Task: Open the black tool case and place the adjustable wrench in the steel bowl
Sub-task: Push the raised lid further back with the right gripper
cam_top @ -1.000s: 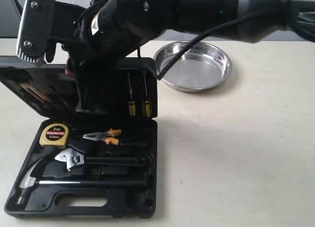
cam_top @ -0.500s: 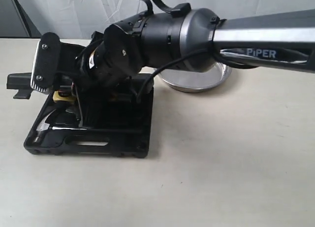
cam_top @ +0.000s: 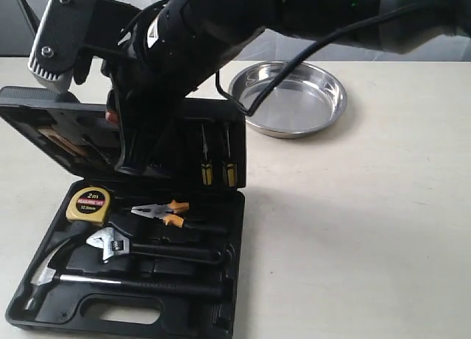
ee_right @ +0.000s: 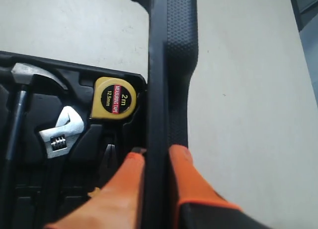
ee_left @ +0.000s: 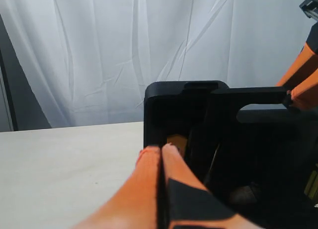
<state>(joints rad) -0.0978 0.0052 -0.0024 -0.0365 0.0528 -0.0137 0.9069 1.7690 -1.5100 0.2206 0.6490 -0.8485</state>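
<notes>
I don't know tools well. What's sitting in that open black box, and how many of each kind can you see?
Tape measure: 1
Pliers: 1
Adjustable wrench: 1
Hammer: 1
Screwdrivers: 2
Total: 6 tools in view in the black tool case; the robot arm hides part of the lid, so there may be more.

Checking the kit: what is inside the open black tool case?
Inside the black moulded-plastic tool case: yellow tape measure, orange-handled pliers, silver-headed adjustable wrench, steel claw hammer; two yellow-handled screwdrivers in the lid. The black robot arm hides the lid's middle.
</notes>
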